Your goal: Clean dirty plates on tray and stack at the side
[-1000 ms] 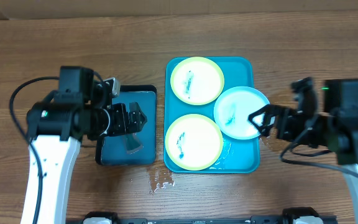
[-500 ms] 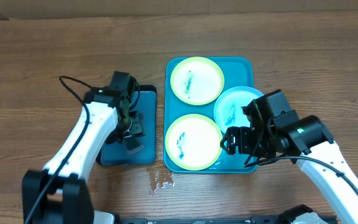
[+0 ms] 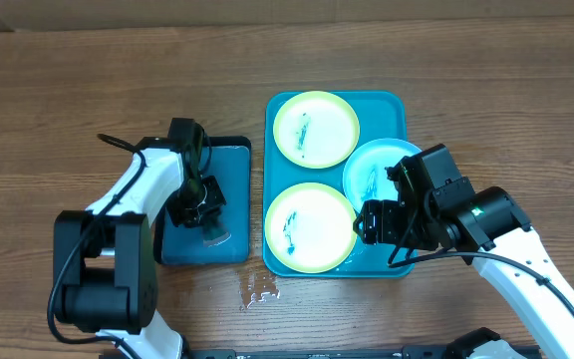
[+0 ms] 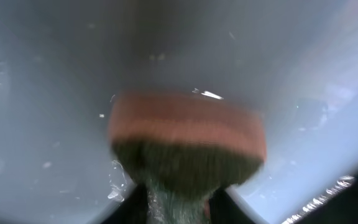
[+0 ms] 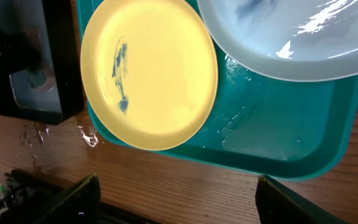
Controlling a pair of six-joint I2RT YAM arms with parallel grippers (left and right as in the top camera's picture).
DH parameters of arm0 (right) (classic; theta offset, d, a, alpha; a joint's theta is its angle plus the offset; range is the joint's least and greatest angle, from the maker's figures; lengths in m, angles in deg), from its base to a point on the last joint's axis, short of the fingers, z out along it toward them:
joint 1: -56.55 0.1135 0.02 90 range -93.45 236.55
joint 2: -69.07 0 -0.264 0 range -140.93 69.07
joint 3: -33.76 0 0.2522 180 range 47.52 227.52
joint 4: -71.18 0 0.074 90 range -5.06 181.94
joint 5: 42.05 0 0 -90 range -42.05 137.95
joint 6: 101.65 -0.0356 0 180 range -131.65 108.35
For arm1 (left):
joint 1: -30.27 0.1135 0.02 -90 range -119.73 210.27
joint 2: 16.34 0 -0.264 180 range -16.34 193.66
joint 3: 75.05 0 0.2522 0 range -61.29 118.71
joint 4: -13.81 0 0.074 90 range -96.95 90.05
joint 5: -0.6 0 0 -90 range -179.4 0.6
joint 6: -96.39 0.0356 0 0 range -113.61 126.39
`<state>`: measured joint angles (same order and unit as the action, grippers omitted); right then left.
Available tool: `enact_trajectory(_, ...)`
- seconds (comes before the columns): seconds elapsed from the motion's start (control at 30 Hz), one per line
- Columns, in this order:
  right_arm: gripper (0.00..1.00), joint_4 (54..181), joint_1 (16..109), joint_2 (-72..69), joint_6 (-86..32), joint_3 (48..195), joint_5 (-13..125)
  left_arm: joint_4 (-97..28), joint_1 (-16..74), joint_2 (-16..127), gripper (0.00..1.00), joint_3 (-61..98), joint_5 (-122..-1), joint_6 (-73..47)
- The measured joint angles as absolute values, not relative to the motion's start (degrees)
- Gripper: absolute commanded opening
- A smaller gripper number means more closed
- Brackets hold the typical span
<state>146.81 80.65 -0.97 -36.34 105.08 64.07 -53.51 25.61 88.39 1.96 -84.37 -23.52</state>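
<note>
Three plates lie on the turquoise tray (image 3: 392, 106): a yellow-green one (image 3: 315, 129) at the back, another yellow-green one (image 3: 310, 227) at the front, and a light blue one (image 3: 375, 176) at the right. All carry blue-green smears. My left gripper (image 3: 207, 211) reaches down into the small dark blue tray (image 3: 229, 160); in its wrist view it (image 4: 179, 202) is shut on a pink-and-green sponge (image 4: 188, 143). My right gripper (image 3: 382, 242) hangs open over the turquoise tray's front right part. From its wrist it (image 5: 178, 200) sees the front plate (image 5: 151, 71) and the blue plate (image 5: 291, 37).
Water is spilled on the wooden table (image 3: 259, 289) in front of the two trays. The dark blue tray (image 5: 36, 81) holds water and stands close beside the turquoise tray's (image 5: 278, 137) left side. Bare wood lies to the far left and back.
My left gripper dropped into the dark blue tray and closed on the sponge. My right arm swung in from the right to hover over the turquoise tray's front; its jaws narrowed a little.
</note>
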Motion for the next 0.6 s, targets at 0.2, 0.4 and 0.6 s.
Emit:
enact_trajectory(0.2, 0.55, 144.21, 80.65, -2.39, -37.74, 102.78, 61.84, -54.06, 25.61, 88.91, 0.04, 2.13, -83.82, -23.48)
enact_trajectory(0.4, 0.44, 138.9, 81.46, -7.86, -37.35, 102.43, 60.39, -60.0, 25.39, 88.21, 0.04, 4.93, -82.86, -21.64)
enact_trajectory(0.6, 0.44, 134.24, 83.34, -17.39, -37.17, 102.43, 59.15, -64.86, 25.39, 81.33, 0.04, 9.87, -82.29, -17.36)
